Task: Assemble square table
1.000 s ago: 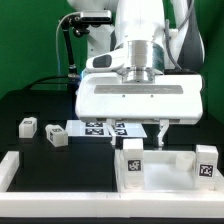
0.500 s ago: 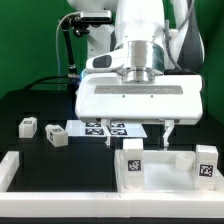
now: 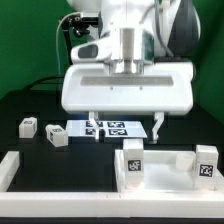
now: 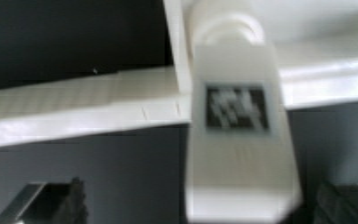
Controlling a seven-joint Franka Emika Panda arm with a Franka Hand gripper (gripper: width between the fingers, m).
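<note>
The square table's white top lies at the front of the exterior view's right. Two tagged white legs stand up from it. Two more legs lie loose on the black table at the exterior view's left. My gripper hangs open above the marker board, behind the top, with the upper end of a standing leg between its fingers. In the blurred wrist view a long white tagged part runs between the dark fingertips without touching them, and a white bar crosses behind it.
The marker board lies flat at mid-table. White L-shaped rails run along the front edge and the front corner on the exterior view's left. Cables and a black stand rise at the back.
The jaws have spread wider. The hand has lifted and shifted toward the exterior view's left, away from the table top.
</note>
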